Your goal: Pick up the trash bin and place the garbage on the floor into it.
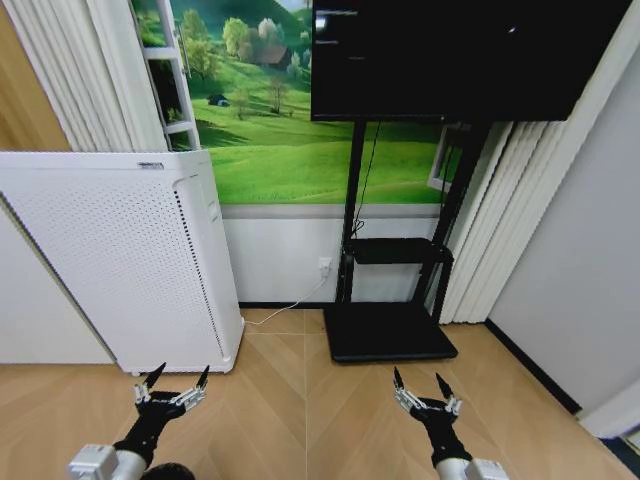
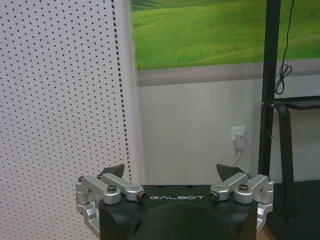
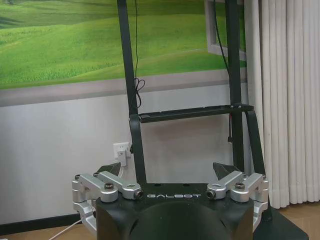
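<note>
The trash bin and the garbage are out of view. The floor (image 1: 300, 400) is light tan chevron parquet, bare between my two arms. My left gripper (image 1: 180, 375) hangs low at the left, open, with nothing between its fingers; in the left wrist view the left gripper (image 2: 171, 172) faces a white perforated panel and the wall. My right gripper (image 1: 418, 380) hangs low at the right, also open and holding nothing; in the right wrist view the right gripper (image 3: 165, 169) faces the black stand's legs.
A tall white perforated appliance (image 1: 120, 260) stands at the left against the wall. A black TV stand (image 1: 388, 330) with a flat base and a dark screen (image 1: 460, 55) stands ahead. A white cable runs from a wall socket (image 1: 324, 265). Curtains (image 1: 500, 220) and a grey wall close the right side.
</note>
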Motion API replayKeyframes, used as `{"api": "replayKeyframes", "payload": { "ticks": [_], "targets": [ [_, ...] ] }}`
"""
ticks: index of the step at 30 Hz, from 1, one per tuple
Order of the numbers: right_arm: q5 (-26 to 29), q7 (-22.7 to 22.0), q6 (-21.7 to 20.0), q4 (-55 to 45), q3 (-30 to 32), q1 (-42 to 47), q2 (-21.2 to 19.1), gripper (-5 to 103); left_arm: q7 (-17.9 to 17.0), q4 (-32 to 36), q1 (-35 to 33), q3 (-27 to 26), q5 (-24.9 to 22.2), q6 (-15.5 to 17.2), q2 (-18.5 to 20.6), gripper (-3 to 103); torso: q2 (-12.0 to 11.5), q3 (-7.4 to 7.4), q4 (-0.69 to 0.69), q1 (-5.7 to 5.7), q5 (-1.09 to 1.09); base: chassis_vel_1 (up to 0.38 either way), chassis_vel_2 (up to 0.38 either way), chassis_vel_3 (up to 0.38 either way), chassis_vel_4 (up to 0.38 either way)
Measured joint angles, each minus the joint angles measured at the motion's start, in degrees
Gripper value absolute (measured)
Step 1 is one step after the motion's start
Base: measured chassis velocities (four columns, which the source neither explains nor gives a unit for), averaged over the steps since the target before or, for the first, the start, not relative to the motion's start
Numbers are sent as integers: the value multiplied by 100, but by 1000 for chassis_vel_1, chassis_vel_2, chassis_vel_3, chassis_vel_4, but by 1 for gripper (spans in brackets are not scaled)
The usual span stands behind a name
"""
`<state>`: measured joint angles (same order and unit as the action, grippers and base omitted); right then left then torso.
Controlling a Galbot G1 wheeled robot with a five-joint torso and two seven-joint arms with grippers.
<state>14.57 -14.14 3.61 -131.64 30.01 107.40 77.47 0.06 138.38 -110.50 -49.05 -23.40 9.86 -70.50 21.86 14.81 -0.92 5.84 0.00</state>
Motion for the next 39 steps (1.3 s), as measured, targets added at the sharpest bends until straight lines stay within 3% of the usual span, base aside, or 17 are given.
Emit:
{"api": "replayKeyframes", "payload": {
  "ticks": [12, 22, 39],
  "targets": [
    [0, 0, 0, 0, 0, 0, 0, 100, 0, 0, 0, 0, 0, 0, 0, 100, 152, 102, 0, 52, 0, 0, 0, 0, 0],
    [0, 0, 0, 0, 0, 0, 0, 100, 0, 0, 0, 0, 0, 0, 0, 100, 523, 334, 0, 191, 0, 0, 0, 0, 0],
    [0, 0, 0, 0, 0, 0, 0, 100, 0, 0, 0, 0, 0, 0, 0, 100, 910, 581, 0, 329, 0, 0, 0, 0, 0]
  ]
}}
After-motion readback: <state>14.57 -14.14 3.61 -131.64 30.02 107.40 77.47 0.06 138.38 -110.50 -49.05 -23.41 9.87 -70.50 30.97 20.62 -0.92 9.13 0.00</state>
